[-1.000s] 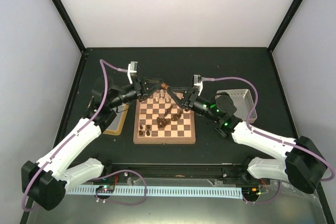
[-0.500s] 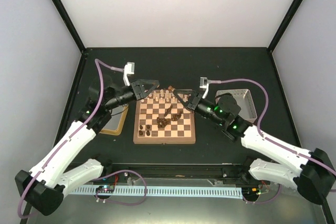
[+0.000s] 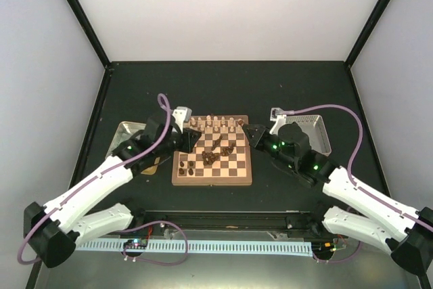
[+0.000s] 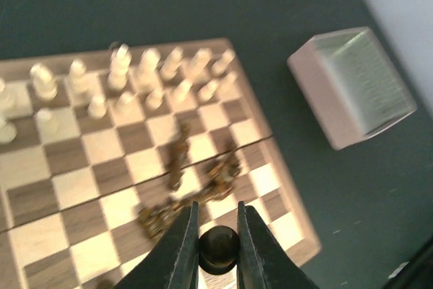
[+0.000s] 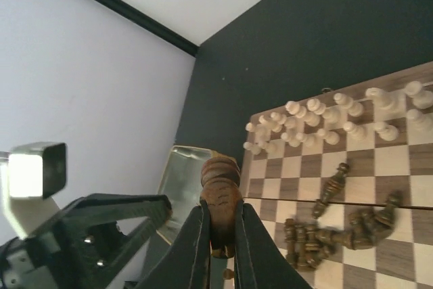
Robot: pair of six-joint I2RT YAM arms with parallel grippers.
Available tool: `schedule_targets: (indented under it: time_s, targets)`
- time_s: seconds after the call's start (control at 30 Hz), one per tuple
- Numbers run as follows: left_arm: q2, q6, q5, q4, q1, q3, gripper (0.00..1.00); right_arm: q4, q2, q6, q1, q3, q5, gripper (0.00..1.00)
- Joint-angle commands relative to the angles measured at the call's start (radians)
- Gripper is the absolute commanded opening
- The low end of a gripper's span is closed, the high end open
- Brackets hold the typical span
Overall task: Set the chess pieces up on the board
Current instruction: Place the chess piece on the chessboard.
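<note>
The left gripper [image 4: 218, 233] is pinched narrow on a round-topped dark piece [image 4: 218, 251], one finger [image 4: 184, 248] pressed to each side of it. From overhead this gripper [image 3: 189, 139] sits at the left edge of the board [image 3: 177, 180], toward its far corner. The right gripper [image 5: 221, 212] is likewise squeezed tight on a ridged brown piece [image 5: 220, 175], which stands out past the fingertips. In the overhead view that gripper [image 3: 252, 135] hangs by the board's far right corner (how high either held piece is above the wood cannot be told). Both arms reach inward from the near edge of the dark table [image 3: 223, 82], facing each other across the board. On the board, the pale pieces [image 3: 215, 124] stand in two rows along the far side, packed close together. A heap of dark pieces [image 3: 218, 153] lies tumbled near the middle, several on their sides and touching one another, with one long piece [image 5: 331, 189] lying apart from the heap toward the pale rows. A few more dark pieces [image 3: 189, 168] stand upright near the near left corner. Just beyond the left edge of the board lies a metal tray [image 3: 126, 129], partly hidden by the left arm. On the right, a grey box [image 3: 312, 124] stands apart from the board, behind the right arm.
</note>
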Motion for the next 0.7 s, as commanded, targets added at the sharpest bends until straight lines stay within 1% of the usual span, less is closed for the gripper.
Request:
schedule_targets:
  time_s: [0.0, 0.23, 0.43, 0.57, 0.67]
  targets:
    - [0.056, 0.070, -0.116, -0.024, -0.022, -0.041, 0.02, -0.062, 0.015, -0.037, -0.003, 0.024, 0.050, 0.04]
    - [0.171, 0.104, -0.111, 0.043, -0.032, -0.104, 0.01, -0.060, 0.047, -0.036, -0.002, 0.027, 0.034, 0.05]
    - [0.249, 0.115, -0.073, 0.051, -0.033, -0.105, 0.02, -0.061, 0.057, -0.042, -0.002, 0.025, 0.033, 0.05]
    - [0.271, 0.117, -0.046, 0.055, -0.045, -0.111, 0.02, -0.072, 0.056, -0.044, -0.002, 0.025, 0.040, 0.05]
    - [0.262, 0.124, -0.048, 0.065, -0.084, -0.111, 0.02, -0.106, 0.054, -0.047, -0.002, 0.024, 0.069, 0.05]
